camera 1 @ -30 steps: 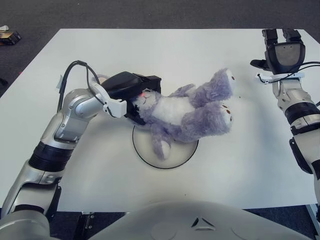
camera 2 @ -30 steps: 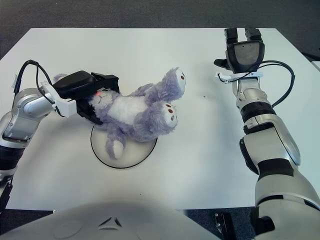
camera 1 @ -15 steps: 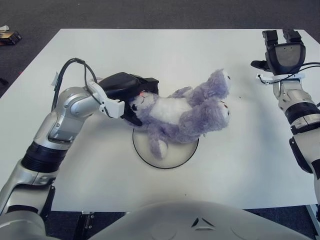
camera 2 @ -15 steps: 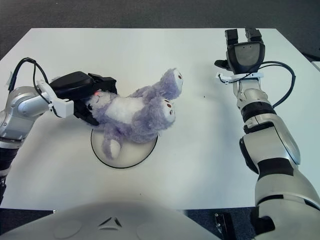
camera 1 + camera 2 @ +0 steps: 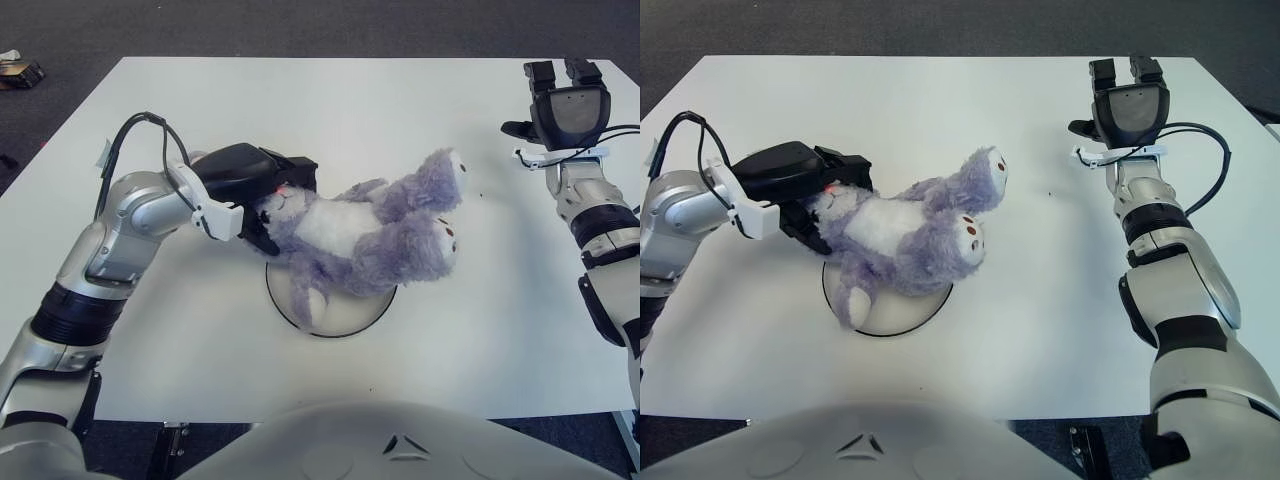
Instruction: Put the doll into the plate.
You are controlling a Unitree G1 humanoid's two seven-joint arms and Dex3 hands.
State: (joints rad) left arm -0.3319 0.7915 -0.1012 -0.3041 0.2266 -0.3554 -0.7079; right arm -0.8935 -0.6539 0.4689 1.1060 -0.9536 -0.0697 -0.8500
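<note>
A purple plush doll with a white belly lies on its back across the white round plate, its legs pointing right and one arm hanging over the plate's left side. My left hand is at the doll's head, its dark fingers curled around it from the left. The doll's head sits beyond the plate's left rim and its feet reach past the right rim. My right hand shows at the far right of the table, away from the doll, holding nothing.
The plate stands near the middle of a white table over dark floor. A black cable loops from my left forearm. The table's front edge runs just above my torso.
My left hand and the doll's head have shifted slightly left and the doll has sunk lower onto the plate; its legs dropped. The right hand has not moved.
</note>
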